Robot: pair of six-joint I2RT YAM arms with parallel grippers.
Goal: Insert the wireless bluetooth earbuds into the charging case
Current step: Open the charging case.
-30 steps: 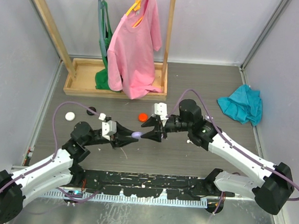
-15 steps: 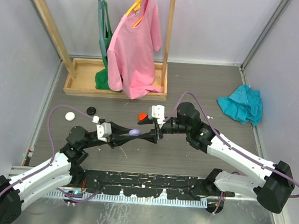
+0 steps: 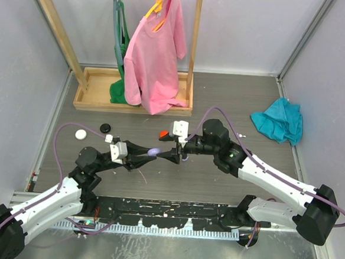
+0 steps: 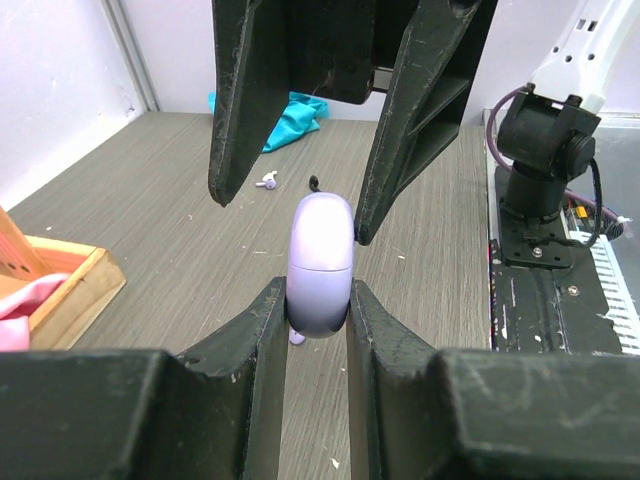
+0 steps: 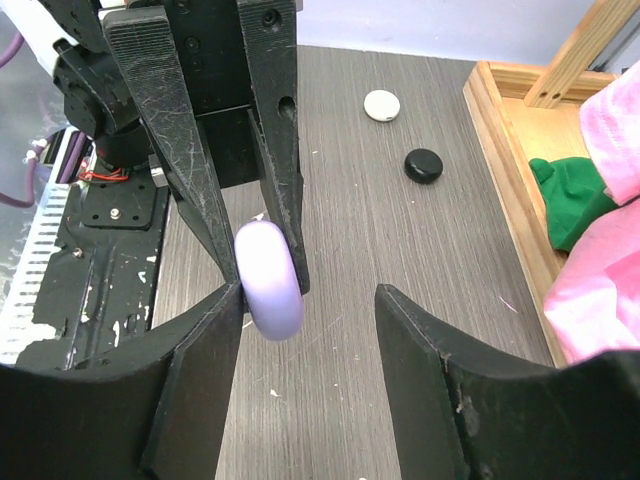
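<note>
A lilac round charging case [image 3: 153, 152] hangs above the table, pinched on edge between my left gripper's [image 4: 316, 300] fingers. It looks closed [image 4: 321, 262]. My right gripper [image 5: 310, 295] faces it with its jaws apart around the case [image 5: 268, 280], the left finger close against the case's side and the right finger well clear. Tiny earbuds lie on the table beyond: a pale one [image 4: 267, 182] and a dark one [image 4: 314, 181]. A lilac bit [image 4: 296, 338] shows just under the case.
A red round case [image 3: 163, 133], a black one [image 3: 105, 127] and a white one [image 3: 80, 134] lie on the table. A wooden clothes rack base [image 3: 92, 97] with a pink shirt [image 3: 156, 51] stands behind. A teal cloth [image 3: 277, 125] lies far right.
Both grippers have hardly moved, with the lilac case between them. The right jaws have spread wider around the case; the left grip is unchanged.
</note>
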